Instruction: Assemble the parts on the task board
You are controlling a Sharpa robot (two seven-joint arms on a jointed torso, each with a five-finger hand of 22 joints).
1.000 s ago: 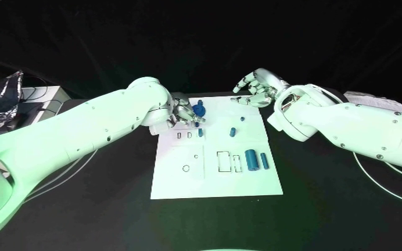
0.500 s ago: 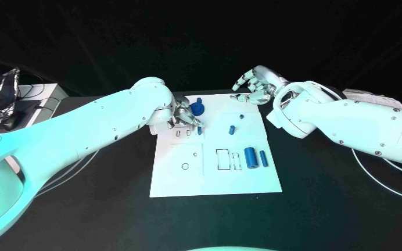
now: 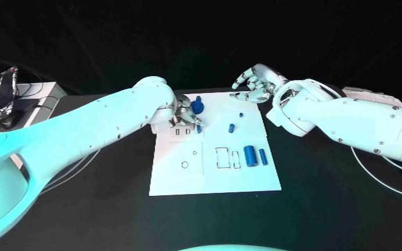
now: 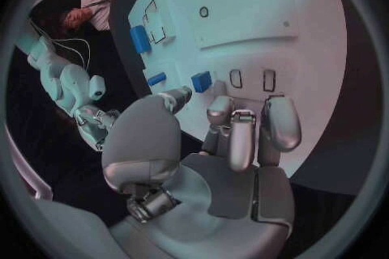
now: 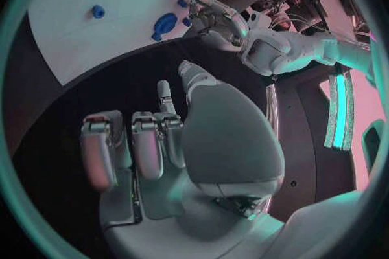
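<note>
1. In the middle of the black table [image 3: 100, 204]: the white task board [image 3: 176, 181], lying flat.
2. Over the far left corner of the board: the left hand [image 3: 183, 115]. Fingers bent down, apart from the thumb, nothing between them.
3. Right by that hand, on the far edge of the board: a round blue part [image 3: 197, 107].
4. Just under the fingertips: a small blue part [image 3: 199, 128]. Touching or not, cannot tell.
5. Near the middle of the far half: a short blue peg [image 3: 232, 128], with a tiny blue part [image 3: 241, 114] a bit beyond it.
6. On the right side of the board: two blue rods [image 3: 250, 156], side by side, next to outlined slots.
7. Past the far right corner, off the board, above the table: the right hand [image 3: 255, 87]. Fingers curled in, holding nothing.
</note>
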